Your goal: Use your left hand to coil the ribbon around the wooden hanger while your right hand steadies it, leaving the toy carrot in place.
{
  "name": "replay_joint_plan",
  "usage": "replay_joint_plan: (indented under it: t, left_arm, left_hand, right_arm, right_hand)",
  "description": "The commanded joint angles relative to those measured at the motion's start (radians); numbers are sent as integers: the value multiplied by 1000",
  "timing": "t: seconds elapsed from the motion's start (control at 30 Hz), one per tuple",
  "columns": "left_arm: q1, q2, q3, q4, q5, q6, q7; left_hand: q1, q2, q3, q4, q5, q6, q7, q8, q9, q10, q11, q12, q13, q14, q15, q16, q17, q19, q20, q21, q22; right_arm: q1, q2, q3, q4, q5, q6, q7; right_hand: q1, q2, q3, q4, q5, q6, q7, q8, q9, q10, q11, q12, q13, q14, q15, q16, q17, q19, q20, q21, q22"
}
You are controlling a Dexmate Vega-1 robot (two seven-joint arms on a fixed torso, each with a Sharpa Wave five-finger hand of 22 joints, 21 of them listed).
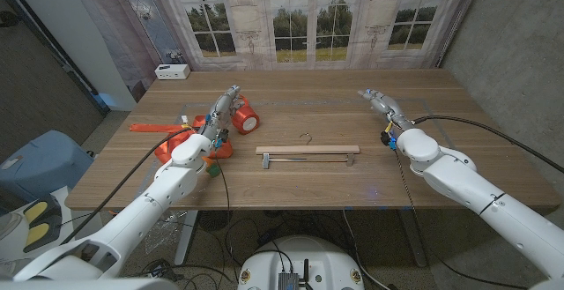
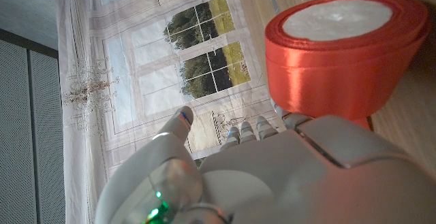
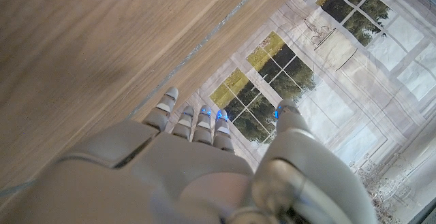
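Note:
A red ribbon spool (image 1: 246, 115) lies on its side at the table's left, and a loose orange ribbon tail (image 1: 157, 127) trails off to the left. My left hand (image 1: 222, 109) reaches along the spool's left side with its fingers stretched out and nothing in its grip. In the left wrist view the spool (image 2: 340, 47) sits right by my left hand (image 2: 272, 176); whether they touch is unclear. The wooden hanger (image 1: 308, 151) lies flat mid-table. An orange toy carrot (image 1: 174, 145) is partly hidden under my left forearm. My right hand (image 1: 381, 103) is open, well right of the hanger, and its straight fingers (image 3: 194, 125) are over bare wood.
A small white box (image 1: 172, 71) sits at the table's back left corner. Curtains with a printed window hang behind the table. A blue seat (image 1: 40, 162) stands off the table's left edge. Bare wood lies between the hanger and my right hand.

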Motion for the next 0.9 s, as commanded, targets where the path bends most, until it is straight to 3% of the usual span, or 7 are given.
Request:
replay_joint_plan:
  t: [0.03, 0.33, 0.77, 0.83, 0.9]
  left_arm:
    - [6, 5, 3, -8, -4, 4, -11]
    - [12, 12, 2, -19, -6, 6, -13]
    - [17, 15, 4, -31, -7, 13, -14]
    - [18, 16, 5, -33, -4, 13, -12]
    - [19, 17, 5, -35, -4, 14, -12]
  left_hand:
    - [7, -5, 1, -4, 1, 5, 1, 4, 2, 1, 0, 4, 5, -5, 3, 3, 3, 4, 8, -1, 3]
    - [7, -5, 0, -6, 1, 5, 2, 4, 2, 2, 2, 4, 5, -5, 4, 3, 3, 4, 8, -3, 4]
    - [7, -2, 1, -7, 1, 8, 4, 4, 2, 3, 3, 4, 5, -4, 4, 4, 4, 7, 8, -6, 4]
    - [7, -2, 1, -7, 1, 9, 4, 4, 2, 4, 4, 4, 5, -4, 4, 4, 4, 7, 8, -6, 4]
    - [7, -1, 1, -8, 1, 10, 5, 4, 3, 4, 4, 4, 5, -3, 4, 4, 4, 7, 9, -7, 4]
  right_arm:
    - [-9, -52, -38, -170, -107, -230, -74]
    - [4, -62, -73, -244, -169, -352, -91]
    - [78, -79, -181, -356, -291, -595, -68]
    - [88, -79, -196, -367, -307, -624, -63]
    - [98, -81, -215, -377, -327, -652, -61]
  right_hand:
    - [23, 7, 13, -2, -1, 21, -5, 9, 2, 15, -6, 6, 3, 9, -5, 7, 2, 7, -3, 8, 3]
    - [38, 14, 23, -5, 1, 34, -17, 11, 2, 24, -16, 7, 4, 17, -15, 8, 2, 12, -15, 10, 3]
    - [57, 20, 36, -1, 5, 89, -21, 22, 3, 67, -34, 16, 5, 58, -34, 19, 4, 37, -19, 18, 3]
    - [65, 20, 41, -4, 6, 90, -22, 20, 3, 70, -35, 15, 5, 65, -33, 21, 3, 46, -26, 20, 3]
    - [80, 19, 49, -9, 7, 96, -18, 18, 3, 77, -38, 15, 5, 74, -37, 21, 2, 59, -51, 23, 3]
